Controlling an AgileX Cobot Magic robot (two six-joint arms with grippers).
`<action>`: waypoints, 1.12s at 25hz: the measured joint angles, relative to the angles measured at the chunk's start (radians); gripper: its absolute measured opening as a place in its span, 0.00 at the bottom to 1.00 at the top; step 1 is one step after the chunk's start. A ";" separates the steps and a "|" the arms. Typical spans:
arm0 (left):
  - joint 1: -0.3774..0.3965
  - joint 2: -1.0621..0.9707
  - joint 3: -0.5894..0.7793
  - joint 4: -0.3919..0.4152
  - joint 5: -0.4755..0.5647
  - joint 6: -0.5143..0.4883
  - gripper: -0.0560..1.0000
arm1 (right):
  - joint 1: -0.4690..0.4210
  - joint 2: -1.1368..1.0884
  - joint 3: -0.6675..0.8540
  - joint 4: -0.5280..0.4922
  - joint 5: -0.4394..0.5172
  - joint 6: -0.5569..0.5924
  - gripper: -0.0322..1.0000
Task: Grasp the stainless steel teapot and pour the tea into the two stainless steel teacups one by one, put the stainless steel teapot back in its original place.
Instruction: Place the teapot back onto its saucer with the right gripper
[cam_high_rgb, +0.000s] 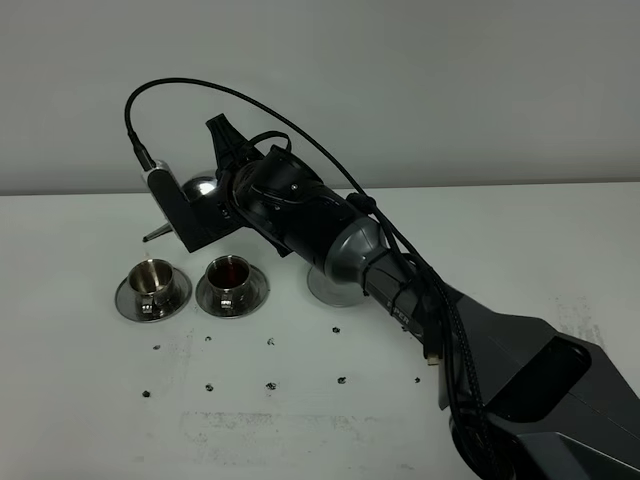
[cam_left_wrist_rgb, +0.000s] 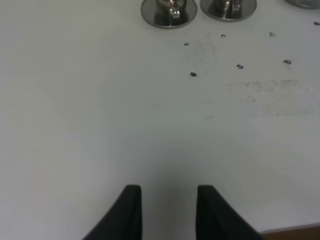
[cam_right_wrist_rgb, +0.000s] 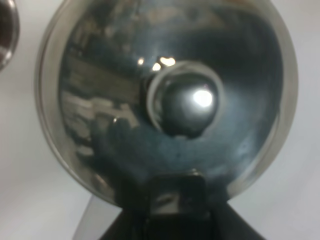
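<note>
While teapot (cam_high_rgb: 200, 190) hangs above bench (cam_high_rgb: 520, 230) toward rear edge, right jaws closed on it; left jaws apart, empty. Steel rigid, slick, probably liquid-heavy: hold by loop handle, firm.

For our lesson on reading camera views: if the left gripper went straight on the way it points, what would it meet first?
Ahead of the left gripper lies bare table, then a teacup on its saucer. That teacup is probably met first, though depth is unclear.
</note>
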 joint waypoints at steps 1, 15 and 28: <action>0.000 0.000 0.000 0.000 0.000 0.000 0.32 | 0.000 0.004 0.000 -0.007 -0.004 0.000 0.21; 0.000 0.000 0.000 0.000 0.000 0.000 0.32 | 0.003 0.043 0.000 -0.044 -0.030 0.001 0.21; 0.000 0.000 0.000 0.000 0.000 0.000 0.32 | 0.011 0.060 0.000 -0.126 -0.052 0.002 0.21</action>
